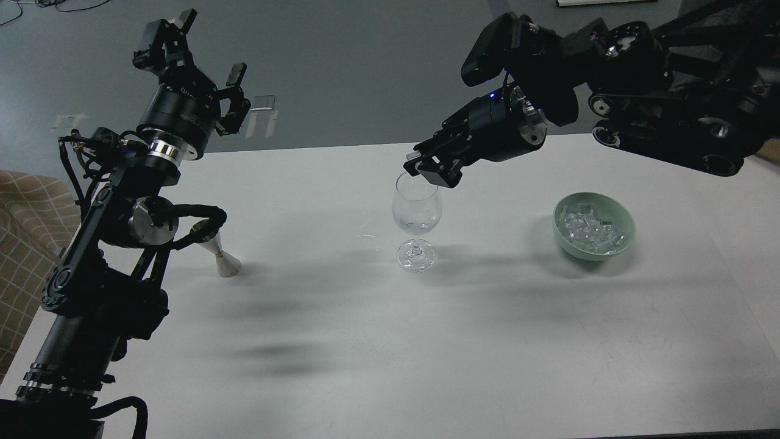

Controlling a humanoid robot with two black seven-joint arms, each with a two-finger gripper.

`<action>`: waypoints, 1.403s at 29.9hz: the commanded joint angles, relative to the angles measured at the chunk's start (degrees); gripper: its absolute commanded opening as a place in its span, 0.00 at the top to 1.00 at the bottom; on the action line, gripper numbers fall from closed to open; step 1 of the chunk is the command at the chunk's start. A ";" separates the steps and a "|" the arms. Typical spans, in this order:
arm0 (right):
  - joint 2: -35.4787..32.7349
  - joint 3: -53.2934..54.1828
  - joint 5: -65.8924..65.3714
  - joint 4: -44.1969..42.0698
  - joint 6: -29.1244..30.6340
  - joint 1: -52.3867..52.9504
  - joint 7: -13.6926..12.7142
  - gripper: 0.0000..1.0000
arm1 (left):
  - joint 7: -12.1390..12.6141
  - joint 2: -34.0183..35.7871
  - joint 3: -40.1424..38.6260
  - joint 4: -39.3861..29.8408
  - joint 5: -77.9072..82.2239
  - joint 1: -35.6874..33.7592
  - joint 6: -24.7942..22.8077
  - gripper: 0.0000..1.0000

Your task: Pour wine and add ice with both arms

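Wine glass point(417, 210) stands upright near the middle of the white table point(487, 341). It is clear, with a round foot. A little bit of clear wine point(417, 224) may sit low in its bowl, but it is very hard to see.

The right gripper point(421, 167) hangs just over the rim of the glass, on its right side, pointing down and to the left. It is dark, and its fingers are nearly shut, but I cannot tell if they hold anything.

Off to the right, well apart from the glass, sits a pale green bowl point(563, 235). Inside it is a pile of ice point(592, 230), small clear cubes that shine white.

The left gripper point(201, 61) is raised high on the left, far from the glass. Its fingers point(236, 74) are spread wide and hold nothing.

Lower down on the left, a small silver measuring cup point(223, 257) stands on the table, partly hidden behind the left arm point(109, 244). A checked cloth point(30, 244) shows at the left edge.
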 commanded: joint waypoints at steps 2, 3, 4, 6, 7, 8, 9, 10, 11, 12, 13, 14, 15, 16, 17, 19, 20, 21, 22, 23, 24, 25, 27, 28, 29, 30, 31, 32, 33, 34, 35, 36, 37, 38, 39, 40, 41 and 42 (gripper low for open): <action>0.45 -1.19 0.10 -0.61 1.02 -0.01 1.42 0.94 | -0.01 -0.01 0.00 0.00 0.00 -0.05 -0.02 0.02; 0.62 -1.28 0.10 -0.87 1.02 -0.01 1.42 0.94 | -0.01 -0.01 0.00 0.00 0.00 -0.05 -0.02 0.02; 1.06 -1.36 0.10 -1.40 1.02 -0.10 1.42 0.94 | -0.01 -0.01 0.00 0.00 0.00 0.04 -0.02 0.02; 1.33 -1.45 0.10 -1.67 1.02 -0.10 1.42 0.93 | -0.01 0.08 -0.09 0.00 0.00 0.04 -0.02 0.02; 1.42 -1.45 0.10 -1.93 0.84 -0.10 1.42 0.93 | -0.01 0.08 -0.09 0.00 -0.09 0.04 -0.02 0.02; 1.59 -1.45 0.10 -2.11 0.84 -0.10 1.33 0.93 | -0.01 0.08 -0.09 0.00 -0.09 0.04 -0.02 0.02; 1.94 -1.45 0.10 -2.37 0.75 -0.10 1.33 0.93 | -0.01 0.08 -0.09 -0.09 -0.09 -0.05 -0.02 0.02; 2.38 -1.45 0.10 -2.72 0.75 -0.10 1.33 0.92 | -0.01 0.08 -0.09 0.00 -0.09 0.04 -0.02 0.02; 2.56 -1.45 0.10 -3.07 0.67 -0.10 1.33 0.89 | -0.01 0.08 -0.09 0.00 -0.09 0.04 -0.02 0.02; 2.65 -1.45 0.10 -3.16 0.66 -0.10 1.33 0.87 | -0.01 0.08 -0.09 -0.09 -0.09 0.04 -0.02 0.02; 2.82 -1.45 0.10 -3.34 0.66 -0.10 1.33 0.82 | -0.01 0.08 -0.09 -0.09 -0.09 0.04 -0.02 0.02; 3.00 -1.45 0.10 -3.42 0.66 -0.10 1.33 0.78 | -0.01 0.08 -0.09 0.00 -0.09 0.04 -0.02 0.02; 3.17 -1.54 0.10 -3.43 0.58 -0.19 1.33 0.74 | -0.01 0.08 -0.09 0.00 -0.09 0.04 -0.02 0.02; 3.26 -1.54 0.10 -3.60 0.49 -0.36 1.33 0.68 | -0.01 0.08 -0.09 0.00 -0.09 0.04 -0.02 0.02; 3.26 -1.54 0.10 -3.60 0.49 -0.45 1.33 0.66 | -0.01 0.17 -0.09 0.00 -0.09 0.04 -0.02 0.02; 3.26 -1.63 0.28 -3.78 0.49 -0.54 1.33 0.60 | -0.01 0.17 -0.09 0.00 -0.09 0.04 -0.02 0.02; 3.26 -1.63 0.28 -3.78 0.49 -0.54 1.33 0.59 | -0.01 0.17 -0.09 0.00 -0.09 -0.05 -0.02 0.02; 3.26 -1.63 0.37 -3.78 0.49 -0.45 1.33 0.56 | -0.01 0.17 -0.09 0.00 -0.09 0.04 -0.02 0.02; 3.26 -1.63 0.37 -3.78 0.49 -0.45 1.33 0.55 | -0.01 0.17 -0.17 0.00 -0.09 0.04 -0.02 0.02; 3.26 -1.63 0.37 -3.78 0.49 -0.45 1.33 0.54 | -0.01 0.17 -0.17 0.00 -0.09 -0.05 -0.02 0.02; 3.26 -1.63 0.37 -3.78 0.49 -0.45 1.33 0.52 | -0.01 0.17 -0.17 0.00 -0.09 -0.05 -0.02 0.02; 3.26 -1.63 0.37 -3.78 0.49 -0.45 1.33 0.49 | -0.01 0.17 -0.17 0.00 -0.09 -0.05 -0.02 0.02; 3.18 -1.63 0.46 -3.69 0.49 -0.28 1.33 0.46 | -0.01 0.26 -0.17 0.00 -0.09 0.04 -0.02 0.02; 3.09 -1.63 0.54 -3.69 0.49 -0.19 1.33 0.46 | -0.01 0.26 -0.17 0.00 -0.09 -0.05 -0.02 0.02; 3.09 -1.63 0.54 -3.69 0.49 -0.10 1.33 0.45 | -0.01 0.26 -0.17 -0.09 -0.09 0.04 -0.02 0.02; 2.91 -1.54 0.54 -3.69 0.40 0.07 1.33 0.43 | -0.01 0.26 -0.17 0.00 -0.09 0.04 -0.02 0.02; 2.82 -1.45 0.54 -3.78 0.31 0.08 1.33 0.40 | -0.01 0.26 -0.17 0.00 -0.09 0.04 -0.02 0.02; 2.74 -0.76 0.89 -3.95 -0.03 0.16 1.16 0.32 | -0.01 0.26 -0.17 0.00 -0.09 0.04 -0.02 0.02; 2.30 -0.23 2.46 -4.65 -1.00 0.42 0.98 0.16 | -0.01 0.34 -0.17 0.00 -0.09 0.04 -0.02 0.02; 1.95 0.39 3.78 -5.26 -1.61 0.69 0.89 0.06 | -0.01 0.34 -0.17 0.00 -0.09 0.04 -0.02 0.02; 1.68 1.09 5.19 -6.05 -2.23 0.78 0.80 0.00 | -0.01 0.43 -0.09 0.00 -0.09 -0.05 -0.02 0.02; 1.25 2.31 8.16 -7.63 -3.11 0.78 0.80 0.00 | -0.01 0.52 -0.09 0.00 -0.09 -0.05 -0.02 0.02; 1.07 3.11 9.58 -8.43 -3.55 0.78 0.80 0.00 | -0.01 0.61 -0.09 0.00 -0.09 -0.05 -0.02 0.02; 0.63 4.42 12.21 -10.00 -4.25 0.69 0.80 0.00 | -0.01 0.61 -0.09 0.00 -0.18 -0.22 -0.02 0.02; -0.33 6.44 14.76 -11.50 -6.00 0.26 0.80 0.00 | -0.01 0.69 0.00 0.00 -0.27 -0.40 -0.11 0.02; -0.78 7.76 16.35 -12.38 -7.41 -0.01 0.80 0.00 | -0.01 0.70 0.00 0.00 -0.27 -0.49 -0.11 0.02; -1.13 10.21 19.84 -14.04 -10.64 -1.23 0.80 0.00 | 0.08 0.78 0.00 0.00 -0.35 -0.66 -0.54 0.02; -1.13 11.19 21.71 -14.93 -12.15 -2.11 0.80 0.00 | 0.08 0.78 0.00 0.00 -0.35 -0.66 -0.98 0.02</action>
